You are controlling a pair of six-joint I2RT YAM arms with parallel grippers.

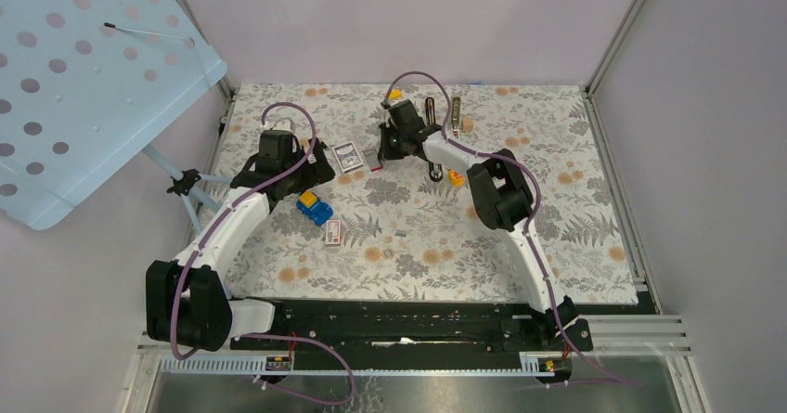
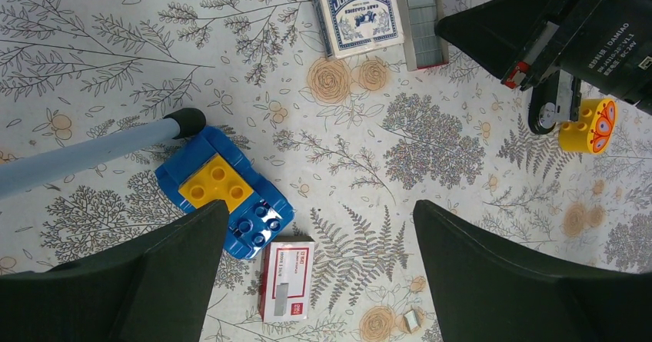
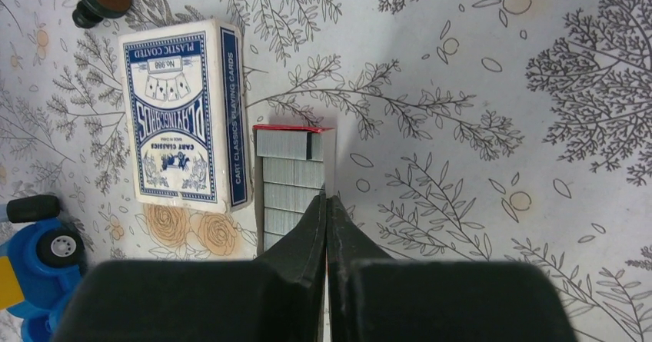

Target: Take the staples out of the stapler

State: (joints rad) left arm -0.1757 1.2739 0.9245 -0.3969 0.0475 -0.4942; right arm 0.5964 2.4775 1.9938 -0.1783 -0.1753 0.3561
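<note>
The stapler lies open at the far back of the table, its black body (image 1: pixel 431 113) beside its silvery rail (image 1: pixel 455 116), apart from both grippers. My right gripper (image 1: pixel 382 148) (image 3: pixel 327 200) is shut, its tips pinched over the right wall of an open red-white box of staple strips (image 3: pixel 292 180); a thin red sliver shows between the fingers. My left gripper (image 1: pixel 314 167) (image 2: pixel 319 227) is open and empty above the table, over a closed red-white staple box (image 2: pixel 286 280) and a blue toy car (image 2: pixel 227 196). The stapler's end shows in the left wrist view.
A blue card deck (image 1: pixel 348 156) (image 3: pixel 184 111) lies left of the open box. A yellow brick (image 1: pixel 455 178) (image 2: pixel 588 125) sits by the right arm. A small staple piece (image 2: pixel 413 320) lies on the cloth. A blue dotted panel (image 1: pixel 93 79) on a stand (image 2: pixel 92 154) overhangs the left side.
</note>
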